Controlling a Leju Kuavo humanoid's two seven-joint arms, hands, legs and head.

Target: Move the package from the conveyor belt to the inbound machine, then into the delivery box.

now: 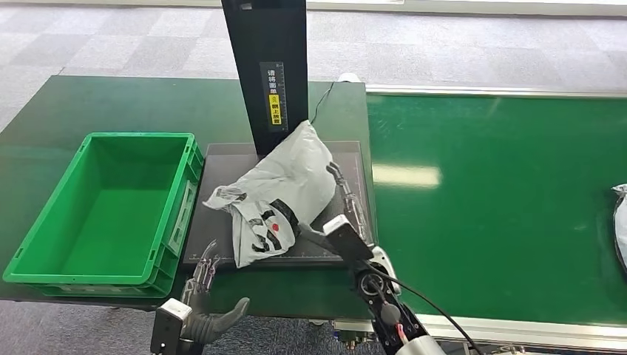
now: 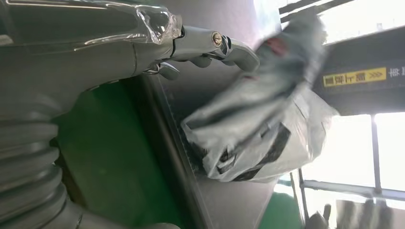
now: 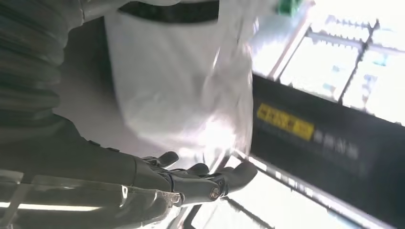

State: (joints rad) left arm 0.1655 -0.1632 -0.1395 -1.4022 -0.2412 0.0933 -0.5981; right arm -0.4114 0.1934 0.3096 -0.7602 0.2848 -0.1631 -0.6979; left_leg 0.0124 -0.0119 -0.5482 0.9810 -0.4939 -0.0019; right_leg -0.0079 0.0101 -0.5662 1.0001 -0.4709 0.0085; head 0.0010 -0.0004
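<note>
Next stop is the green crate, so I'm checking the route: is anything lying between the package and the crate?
Nothing visible does. The package lies on the dark platform, the green crate stands directly beside it, open-topped; only the crate's near wall must be cleared.

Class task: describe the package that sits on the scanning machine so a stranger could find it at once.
Find the black post rising between the green crate and the conveyor. On the dark plate at its foot lies a crumpled grey package. Unlike the other package at the conveyor's far right edge, it bears black markings and a red dot.

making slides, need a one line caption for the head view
Grey package lying on the inbound machine beside the empty green box, both hands open nearby.
</note>
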